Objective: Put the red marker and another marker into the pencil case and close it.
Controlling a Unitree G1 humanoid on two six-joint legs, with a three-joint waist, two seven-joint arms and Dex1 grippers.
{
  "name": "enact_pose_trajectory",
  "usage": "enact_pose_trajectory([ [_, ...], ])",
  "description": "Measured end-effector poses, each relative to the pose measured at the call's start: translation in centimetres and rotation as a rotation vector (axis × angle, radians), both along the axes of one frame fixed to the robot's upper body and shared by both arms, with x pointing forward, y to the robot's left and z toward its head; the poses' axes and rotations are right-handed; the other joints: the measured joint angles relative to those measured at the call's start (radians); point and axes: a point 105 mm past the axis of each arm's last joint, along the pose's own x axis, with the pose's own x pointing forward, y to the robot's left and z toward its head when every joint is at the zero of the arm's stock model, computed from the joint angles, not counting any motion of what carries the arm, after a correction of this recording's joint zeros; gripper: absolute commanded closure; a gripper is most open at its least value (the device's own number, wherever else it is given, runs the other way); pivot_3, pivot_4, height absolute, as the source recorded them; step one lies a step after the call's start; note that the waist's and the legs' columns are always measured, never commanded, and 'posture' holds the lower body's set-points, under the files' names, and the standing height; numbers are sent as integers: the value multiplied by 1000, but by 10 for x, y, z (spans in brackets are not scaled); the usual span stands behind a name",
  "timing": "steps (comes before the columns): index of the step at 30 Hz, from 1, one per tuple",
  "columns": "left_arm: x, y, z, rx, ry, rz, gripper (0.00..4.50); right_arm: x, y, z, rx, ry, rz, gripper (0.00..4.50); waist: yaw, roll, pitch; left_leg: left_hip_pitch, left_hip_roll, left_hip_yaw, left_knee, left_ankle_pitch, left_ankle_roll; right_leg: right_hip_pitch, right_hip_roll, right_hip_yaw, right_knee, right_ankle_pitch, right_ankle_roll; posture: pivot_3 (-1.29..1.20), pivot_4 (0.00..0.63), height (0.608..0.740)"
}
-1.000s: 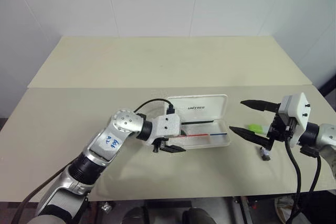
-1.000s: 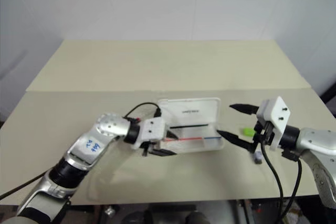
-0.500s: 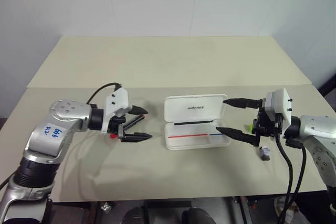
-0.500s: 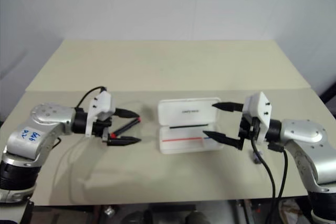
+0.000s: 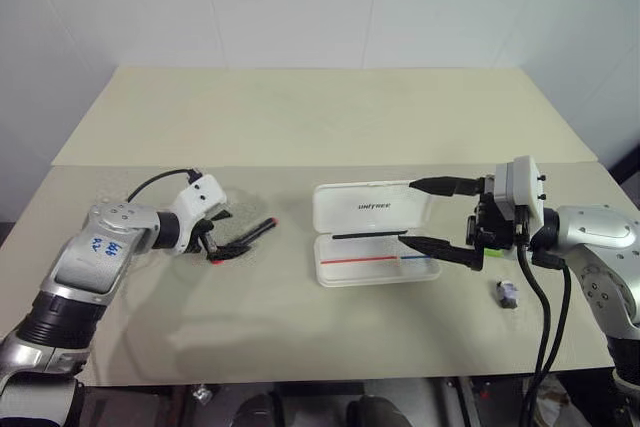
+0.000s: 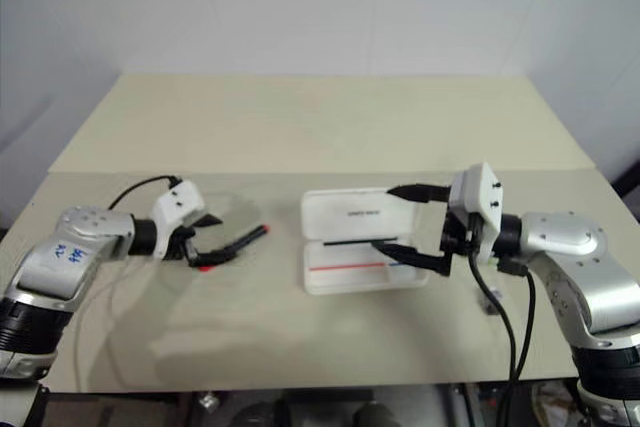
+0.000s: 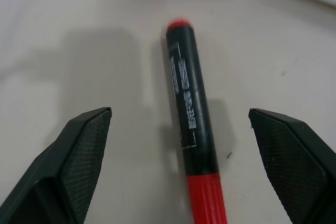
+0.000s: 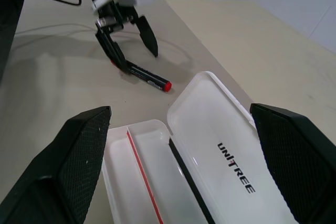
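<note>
A pale beige table (image 5: 300, 117) made of two boards butted together carries everything. Near its middle lies the pencil case (image 5: 375, 232), a flat white hinged case lying open, its lid laid back flat with dark "UNITREE" lettering on it and its tray showing a thin red and blue stripe along the inside. The right gripper (image 5: 436, 215) hangs at the case's right end, pointing across toward the left, its two black fingers spread wide with nothing between them, one over the lid's corner and the other over the tray's edge. Well to the left of the case, the left gripper (image 5: 228, 235) reaches down to the table with its fingers released and parted on either side of the red marker (image 7: 191, 124), not pressing it. That marker lies flat on the table, black barrel with white print, red at both ends. A small dark purplish-grey block (image 5: 508, 293) sits on the table to the right of the case, just apart from it.
</note>
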Motion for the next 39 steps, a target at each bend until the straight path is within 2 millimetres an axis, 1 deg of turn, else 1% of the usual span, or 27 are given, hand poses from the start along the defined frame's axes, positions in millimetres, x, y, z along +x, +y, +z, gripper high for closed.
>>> enact_pose_trajectory([
  [7,2,-1,-1,24,-34,-24,36,-5,3,-1,-3,1,9,0,0,0,0,1,1,4,2,0,0,-2,0,2,5,0,0,0,150,740],
  [8,3,-1,-1,33,-43,-29,218,-5,2,-2,-2,4,5,0,0,0,0,2,1,4,2,0,0,-2,0,2,6,0,0,0,150,740],
  [10,3,-2,-1,39,-52,-39,613,-4,1,-3,-1,9,1,0,0,0,0,2,1,4,2,0,0,-2,-1,2,6,0,0,0,150,740],
  [14,1,-9,-4,26,-48,-66,1869,-3,-3,1,9,-6,-23,0,3,0,0,2,1,3,2,0,0,-2,-2,2,7,0,-1,0,150,740],
  [15,1,-10,-5,26,-45,-71,2112,-3,-3,1,9,-8,-26,0,3,0,0,2,1,2,2,0,0,-2,-2,2,8,0,-1,0,150,740],
  [16,0,-11,-5,27,-43,-76,2520,-3,-3,1,9,-7,-26,0,3,0,0,3,1,2,2,0,2,-2,-3,2,8,1,-2,0,150,740],
  [19,0,-12,-6,25,-37,-79,3446,-3,-4,0,9,-5,-27,0,0,0,0,3,1,2,1,1,5,-2,-3,1,9,3,-5,0,150,740],
  [21,0,-12,-7,25,-34,-75,3927,-3,-4,0,9,-6,-27,0,-1,0,0,3,1,1,1,2,6,-2,-3,1,9,4,-6,0,150,740],
  [27,0,-13,-6,28,-39,-75,3926,-2,-4,1,2,-16,-35,0,-1,0,0,3,2,0,0,3,6,-2,-3,2,8,5,-7,0,150,740],
  [33,-2,-14,-4,33,-40,-108,3926,5,-10,0,-2,-10,-66,0,-1,0,0,1,2,0,-1,3,6,-3,-3,2,7,4,-8,0,150,740],
  [37,-11,-26,7,51,-40,-216,3926,8,-12,0,-4,-13,-76,0,-1,0,0,-2,3,1,-1,4,2,-5,-1,1,5,4,-8,0,150,740],
  [39,-15,-33,19,56,-53,-280,3926,9,-14,-1,-3,-12,-82,0,0,0,0,-2,4,2,-1,3,1,-6,0,1,4,4,-7,0,150,740],
])
